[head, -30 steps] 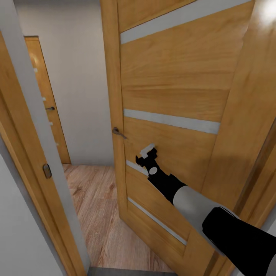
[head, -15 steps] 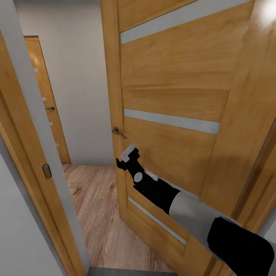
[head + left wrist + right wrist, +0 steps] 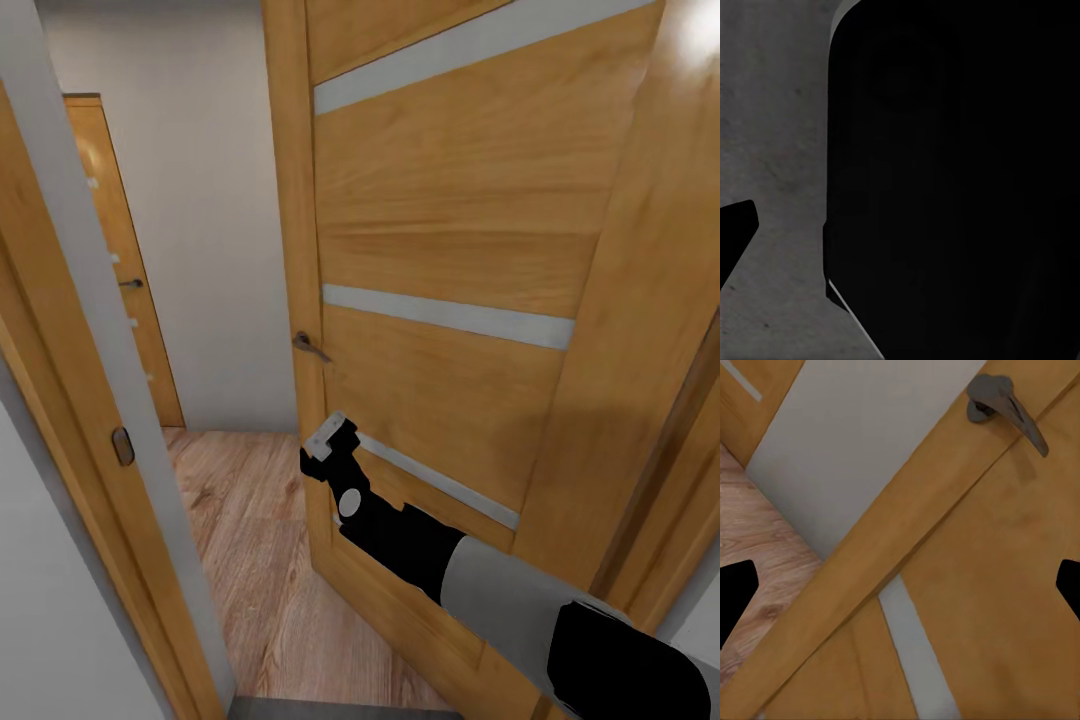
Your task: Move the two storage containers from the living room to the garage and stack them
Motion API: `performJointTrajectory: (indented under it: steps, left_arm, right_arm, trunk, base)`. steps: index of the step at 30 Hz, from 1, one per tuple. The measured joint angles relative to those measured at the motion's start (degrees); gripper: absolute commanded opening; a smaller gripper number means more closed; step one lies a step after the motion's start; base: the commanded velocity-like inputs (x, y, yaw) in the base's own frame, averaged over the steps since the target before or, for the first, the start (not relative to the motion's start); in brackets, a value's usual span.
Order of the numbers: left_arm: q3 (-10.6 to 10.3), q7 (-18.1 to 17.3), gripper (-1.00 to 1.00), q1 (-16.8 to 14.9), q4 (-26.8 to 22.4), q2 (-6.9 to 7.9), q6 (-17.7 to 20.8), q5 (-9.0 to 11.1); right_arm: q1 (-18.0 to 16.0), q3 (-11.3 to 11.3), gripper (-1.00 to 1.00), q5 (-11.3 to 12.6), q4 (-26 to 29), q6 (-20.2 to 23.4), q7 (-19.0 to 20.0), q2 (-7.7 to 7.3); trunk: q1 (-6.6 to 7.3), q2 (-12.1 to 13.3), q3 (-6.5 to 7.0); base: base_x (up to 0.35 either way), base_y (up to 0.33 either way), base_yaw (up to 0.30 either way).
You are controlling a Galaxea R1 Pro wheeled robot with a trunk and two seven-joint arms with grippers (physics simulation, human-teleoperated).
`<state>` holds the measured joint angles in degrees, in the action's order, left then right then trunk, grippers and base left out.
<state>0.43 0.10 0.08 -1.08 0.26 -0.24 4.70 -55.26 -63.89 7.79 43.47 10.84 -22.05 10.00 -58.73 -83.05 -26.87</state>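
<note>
**At the door edge, handle just above the fingers**

Ahead of the right gripper (image 3: pixel 322 447) stood the half-open door (image 3: pixel 440 250), its long axis upright and its free edge right at the fingertips. Past that edge lay a hall with a wood floor (image 3: pixel 250 540). No containers were in sight. The handle (image 3: pixel 311 347) sat just above the fingers, on the same edge; the right arm was the one near it. In the right wrist view the fingers (image 3: pixel 735 592) stood wide apart, gripping nothing, though whether they touched the door was unclear. The left gripper's state I cannot tell.
</note>
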Motion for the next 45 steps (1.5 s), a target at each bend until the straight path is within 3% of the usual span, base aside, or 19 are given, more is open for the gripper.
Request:
performJointTrajectory:
  steps: [11, 16, 22, 45]
  left_arm:
    - [0.0, 0.0, 1.00, 0.0, 0.0, 0.00, 0.0, 0.0]
    - [-0.1, 0.0, 1.00, 0.0, 0.0, 0.00, 0.0, 0.0]
    - [-0.1, 0.0, 1.00, 0.0, 0.1, 0.00, 0.1, 0.0]
    - [-0.1, 0.1, 1.00, 0.0, 0.1, 0.00, 0.3, 0.1]
  right_arm:
    - [0.0, 0.2, 1.00, -0.4, -0.6, 3.5, -0.5, 0.00]
    - [0.0, 3.8, 1.00, -0.6, -6.7, -0.8, -4.5, 0.00]
    - [-2.1, 5.6, 1.00, -0.6, -11.0, -3.8, -5.4, 0.00]
    - [-4.1, 5.8, 1.00, -0.8, -12.0, -4.7, -5.3, 0.00]
  trunk:
    - [0.00, 0.0, 0.00]
    - [0.00, 0.0, 0.00]
    - [0.01, 0.0, 0.00]
    - [0.04, 0.0, 0.00]
  base:
    - [0.000, 0.000, 0.000]
    - [0.000, 0.000, 0.000]
    - [0.050, 0.000, 0.000]
    - [0.294, 0.000, 0.000]
